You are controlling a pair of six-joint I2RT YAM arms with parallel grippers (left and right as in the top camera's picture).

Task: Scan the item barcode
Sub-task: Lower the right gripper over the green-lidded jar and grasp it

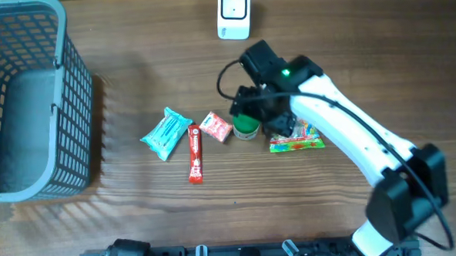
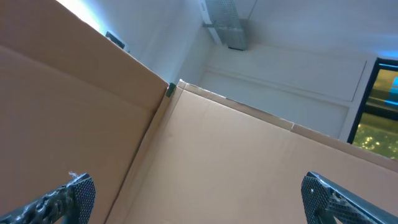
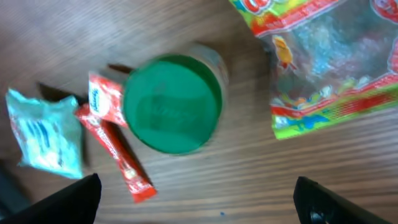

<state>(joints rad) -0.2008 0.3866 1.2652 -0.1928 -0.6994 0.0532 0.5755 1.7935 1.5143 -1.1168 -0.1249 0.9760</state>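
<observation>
- The green-lidded jar is found mid-table, directly under the right gripper, whose fingers are spread wide and clasp nothing.
- The jar is hemmed in closely: a small red sachet lies just beside it on one side, a gummy-candy bag on the other.
- Bare wood of the table is left between the jar and the scanner at the far edge.
- The plastic basket is set well apart, at the left edge.
- The jar is stood upright, its long axis vertical and its lid facing up; no barcode can be made out.
- The left gripper is held agape and empty, facing cardboard panels.
</observation>
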